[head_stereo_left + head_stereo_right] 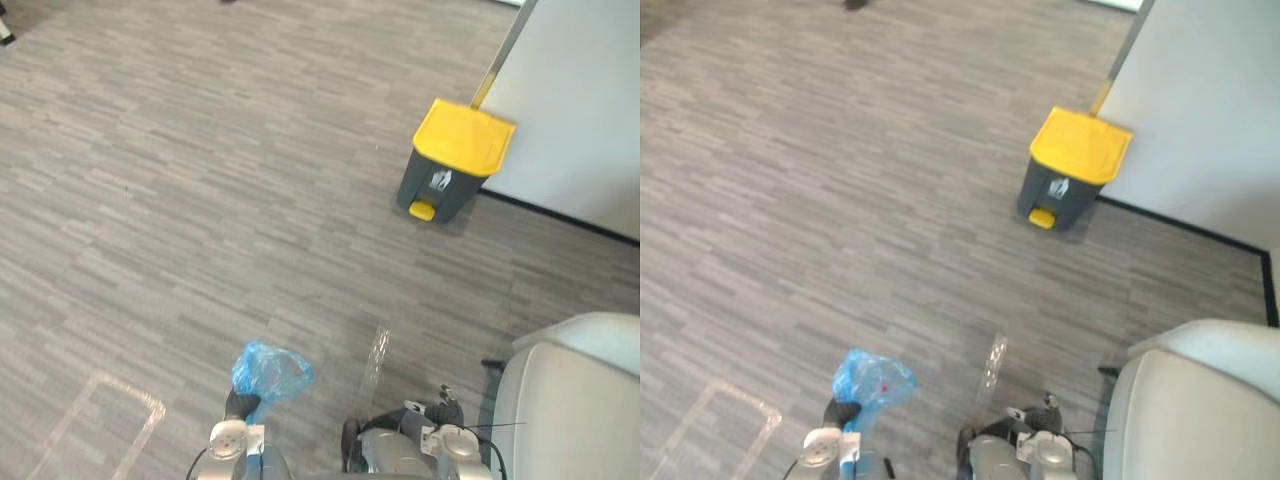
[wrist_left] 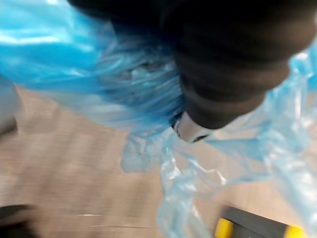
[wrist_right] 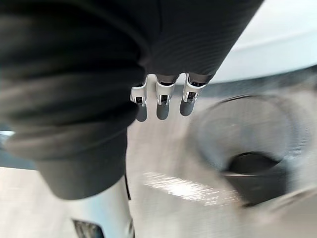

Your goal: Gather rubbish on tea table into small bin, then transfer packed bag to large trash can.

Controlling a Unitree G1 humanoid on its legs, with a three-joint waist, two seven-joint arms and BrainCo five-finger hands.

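Left hand (image 1: 240, 404) clutching the bag (image 1: 272, 372), right hand (image 3: 163, 94) hanging slack and empty, we are facing a walk to the can (image 1: 455, 160): steady steps, firm grip, lid opened first.

My left hand (image 2: 228, 84) amid the crumpled blue bag (image 2: 124, 84), grey floor (image 2: 64, 173) beneath, grey-and-yellow bin (image 2: 247, 225) beyond

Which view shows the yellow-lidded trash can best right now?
The left eye view: the whole trash can stands by the wall, lid closed. The right eye view shows it likewise; the left wrist view catches a yellow-and-dark corner past the blue bag.
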